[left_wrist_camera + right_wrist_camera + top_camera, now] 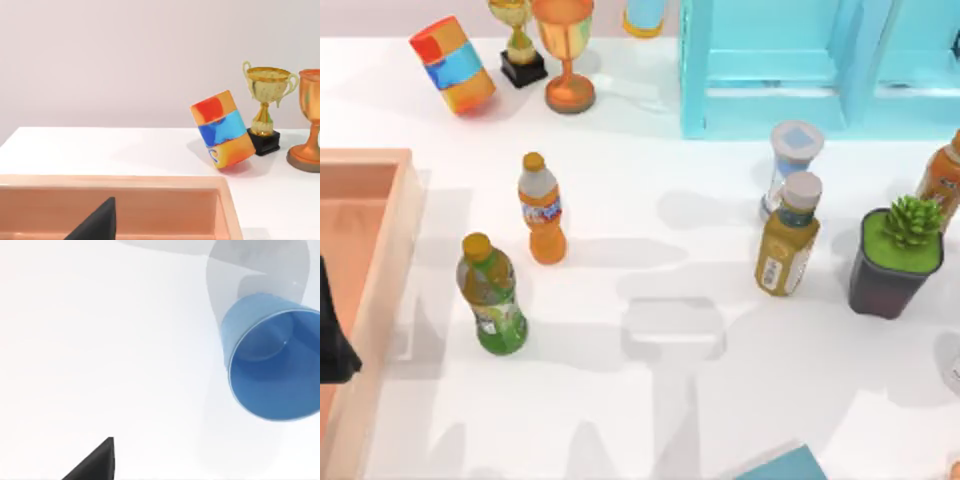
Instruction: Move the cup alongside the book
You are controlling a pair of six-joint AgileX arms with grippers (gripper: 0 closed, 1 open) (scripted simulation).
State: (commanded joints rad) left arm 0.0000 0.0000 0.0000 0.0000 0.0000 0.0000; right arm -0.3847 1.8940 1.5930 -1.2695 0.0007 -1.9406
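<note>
At the near edge of the white bench [650,420], right of centre, a teal corner of the book [782,467] pokes into the top view. The cup [272,360], plain mid-blue with its open mouth facing the camera, stands on bare white surface in the right wrist view; I cannot place it on the bench from the top view. A dark fingertip [97,462] of the right gripper juts in apart from the cup, and whether that gripper is open or closed cannot be told. The left arm [332,335] sits parked at the left edge over the wooden tray [382,260]; its fingers' state cannot be told either. A green bottle [493,295] and an orange bottle [542,210] stand left of centre, near each other. To the right are a yellow bottle [788,240], a pale capped container [790,165] just behind it, and a potted succulent [898,255]. Along the far side stand a tilted orange-and-blue can [452,65], a gold trophy [518,45], an orange goblet [566,55] and a turquoise shelf frame [800,70]
</note>
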